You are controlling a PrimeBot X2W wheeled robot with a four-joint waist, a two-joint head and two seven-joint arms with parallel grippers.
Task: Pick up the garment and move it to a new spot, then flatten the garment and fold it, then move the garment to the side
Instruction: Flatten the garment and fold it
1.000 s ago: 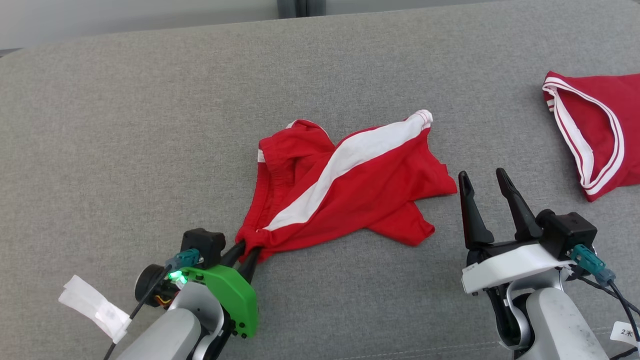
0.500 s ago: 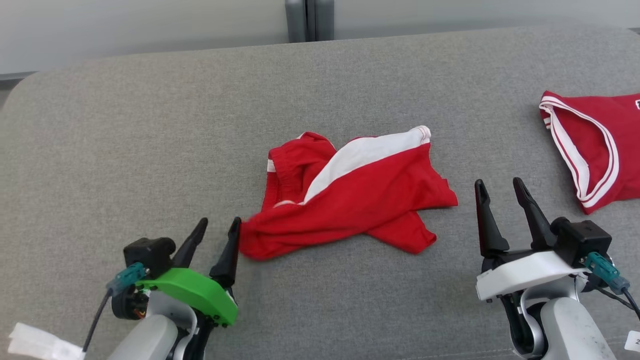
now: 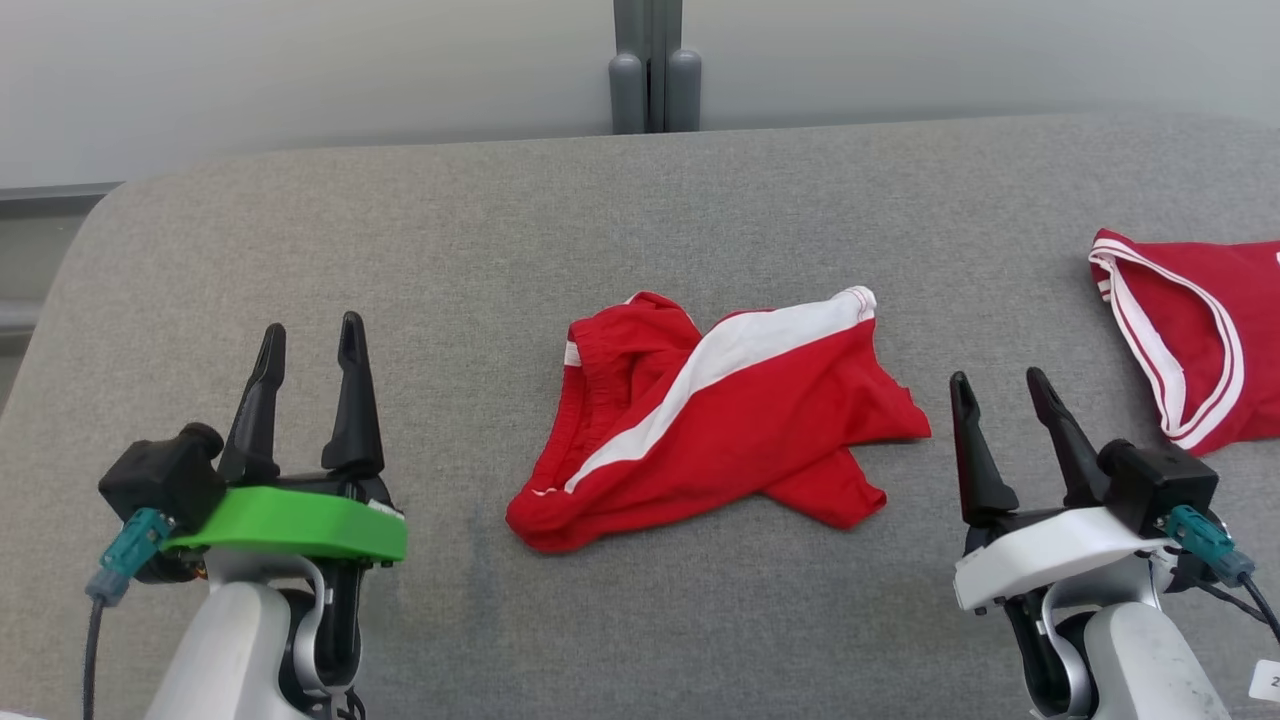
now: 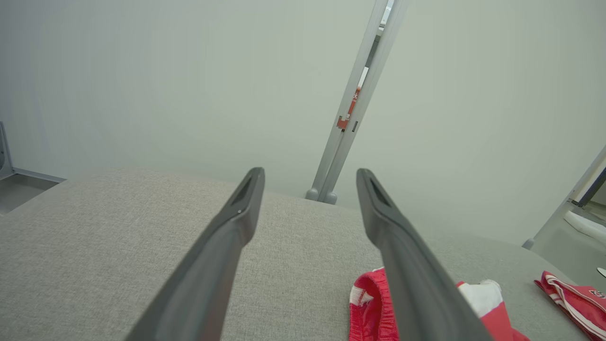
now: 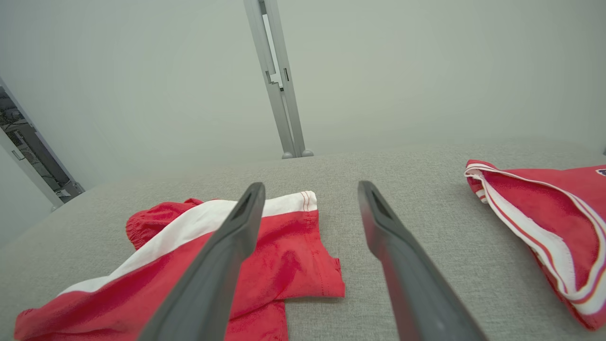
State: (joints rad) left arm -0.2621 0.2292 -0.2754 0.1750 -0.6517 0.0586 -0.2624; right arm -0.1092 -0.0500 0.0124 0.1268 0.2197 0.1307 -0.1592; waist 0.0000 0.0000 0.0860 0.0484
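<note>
Cushion [image 3: 300, 230] of grey cloth bore the red garment [image 3: 720, 430] crumpled near its middle and a second garment [image 3: 1190, 340] at the right edge, and you had left gripper [image 3: 311, 325] and right gripper [image 3: 997, 376] open, empty, one on each side of the first, I think ready to flatten it.

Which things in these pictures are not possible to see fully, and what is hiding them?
Head view: the second red garment is cut by the right edge, so its full shape is unknown.
Head view: the red shorts lie crumpled, and their own folds hide the lower layers.
Left wrist view: a finger of the left gripper covers part of the shorts, and the bottom edge cuts the rest.
</note>
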